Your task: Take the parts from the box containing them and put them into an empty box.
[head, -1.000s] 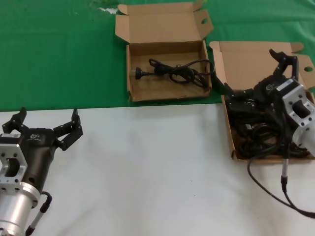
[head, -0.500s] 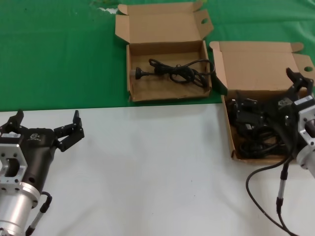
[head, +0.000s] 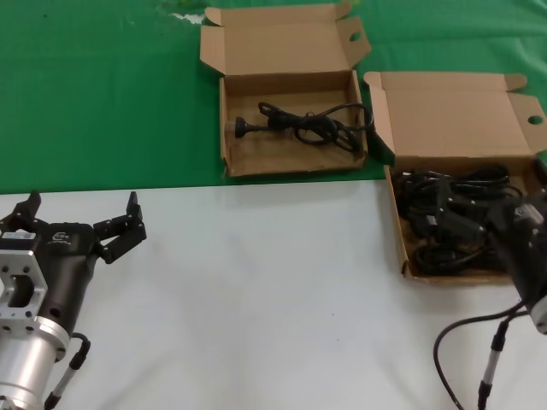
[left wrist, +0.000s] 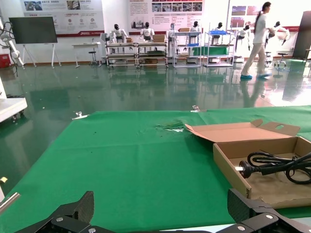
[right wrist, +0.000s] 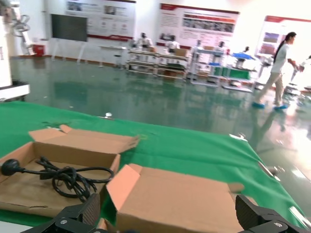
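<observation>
Cardboard full box at table's right edge; right pincer seemingly wide.

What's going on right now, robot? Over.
Left gripper open, parked low over the white table. Right gripper open, over the full box. One cable lies in the squarer box. Nothing blocking.

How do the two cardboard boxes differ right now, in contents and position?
The far box holds a single black power cord; the near box holds a tangled heap of black cords. The far box sits wholly on the green cloth, while the near box's tray lies on the white table. The near box looks wider, with a splayed side flap. Both are shallow brown cardboard with lids open.
</observation>
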Controlling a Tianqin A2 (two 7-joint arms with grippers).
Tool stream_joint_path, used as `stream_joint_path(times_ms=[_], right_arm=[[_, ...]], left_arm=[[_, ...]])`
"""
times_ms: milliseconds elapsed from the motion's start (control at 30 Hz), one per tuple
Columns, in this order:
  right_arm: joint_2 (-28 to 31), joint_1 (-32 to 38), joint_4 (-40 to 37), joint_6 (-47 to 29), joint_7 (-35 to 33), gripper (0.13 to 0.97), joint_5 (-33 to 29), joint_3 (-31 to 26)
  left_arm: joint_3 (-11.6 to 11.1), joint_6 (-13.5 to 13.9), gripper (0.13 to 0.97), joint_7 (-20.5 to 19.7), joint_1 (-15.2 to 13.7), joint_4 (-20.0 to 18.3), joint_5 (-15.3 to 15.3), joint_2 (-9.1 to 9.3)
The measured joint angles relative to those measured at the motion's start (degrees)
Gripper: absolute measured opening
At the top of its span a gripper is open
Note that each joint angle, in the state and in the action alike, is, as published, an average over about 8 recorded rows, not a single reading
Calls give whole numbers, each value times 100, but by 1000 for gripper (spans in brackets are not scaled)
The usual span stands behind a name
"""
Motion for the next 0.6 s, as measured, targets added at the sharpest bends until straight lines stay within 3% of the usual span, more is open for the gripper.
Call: stream_joint_path(times_ms=[600], right_arm=[[-66, -255, 172, 196, 123, 966, 97, 93]], left_arm=[[0, 0, 966, 0, 0, 0, 0, 0]])
